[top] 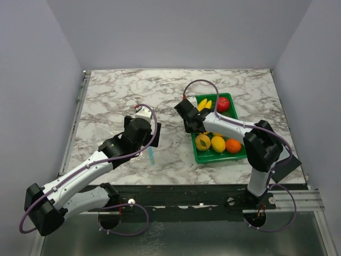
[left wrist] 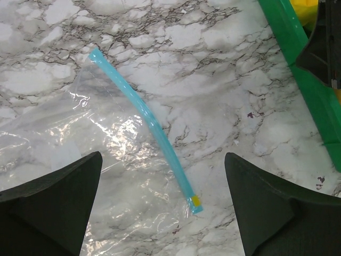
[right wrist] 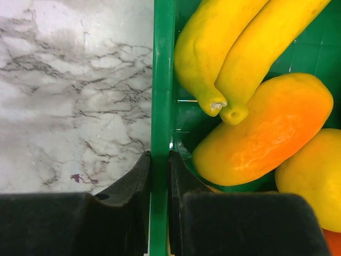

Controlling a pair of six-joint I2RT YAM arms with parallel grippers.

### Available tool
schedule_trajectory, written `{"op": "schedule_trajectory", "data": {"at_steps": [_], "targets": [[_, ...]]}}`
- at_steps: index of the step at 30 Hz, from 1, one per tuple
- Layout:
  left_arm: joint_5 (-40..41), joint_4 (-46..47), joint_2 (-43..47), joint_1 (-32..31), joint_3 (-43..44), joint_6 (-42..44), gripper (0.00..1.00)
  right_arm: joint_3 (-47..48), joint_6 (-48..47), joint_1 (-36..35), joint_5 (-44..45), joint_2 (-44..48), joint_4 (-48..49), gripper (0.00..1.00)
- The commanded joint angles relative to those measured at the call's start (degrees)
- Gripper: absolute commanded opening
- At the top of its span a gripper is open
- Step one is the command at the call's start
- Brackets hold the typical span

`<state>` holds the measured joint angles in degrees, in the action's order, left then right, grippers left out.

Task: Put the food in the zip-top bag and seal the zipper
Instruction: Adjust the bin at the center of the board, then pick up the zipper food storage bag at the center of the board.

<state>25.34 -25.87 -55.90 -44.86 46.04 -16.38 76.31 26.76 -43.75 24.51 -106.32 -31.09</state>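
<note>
The banana bunch (right wrist: 234, 48), red fruit (top: 223, 103), lemons (top: 218, 143) and orange fruit (top: 233, 145) all sit in the green tray (right wrist: 162, 80) on the marble table (top: 117, 101). The clear bag (left wrist: 64, 133) lies flat to the tray's left, its blue zipper (left wrist: 149, 120) on the tray side. The right gripper (right wrist: 160, 170) pinches the tray's wall, and the left gripper (left wrist: 162, 160) hovers over the bag, jaws spread wide and holding nothing.
</note>
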Motion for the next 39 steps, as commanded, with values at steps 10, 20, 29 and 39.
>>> {"op": "schedule_trajectory", "data": {"at_steps": [10,20,29,39], "targets": [[2.97,-0.46,-1.28,0.03,-0.25,-2.17,0.99,-4.48,-3.14,1.93,-4.84,4.58,0.89,0.08],[5.69,-0.41,0.06,0.07,-0.51,-2.24,0.99,2.15,-0.96,1.94,-6.43,8.40,-5.18,0.54],[10.09,-0.50,2.31,-0.02,-0.56,-2.48,0.99,5.75,-0.58,1.96,-18.11,10.65,-3.76,0.69],[16.23,-2.08,3.32,0.06,-0.09,-3.39,0.99,0.19,4.32,1.91,-38.70,9.99,8.10,0.69]]}}
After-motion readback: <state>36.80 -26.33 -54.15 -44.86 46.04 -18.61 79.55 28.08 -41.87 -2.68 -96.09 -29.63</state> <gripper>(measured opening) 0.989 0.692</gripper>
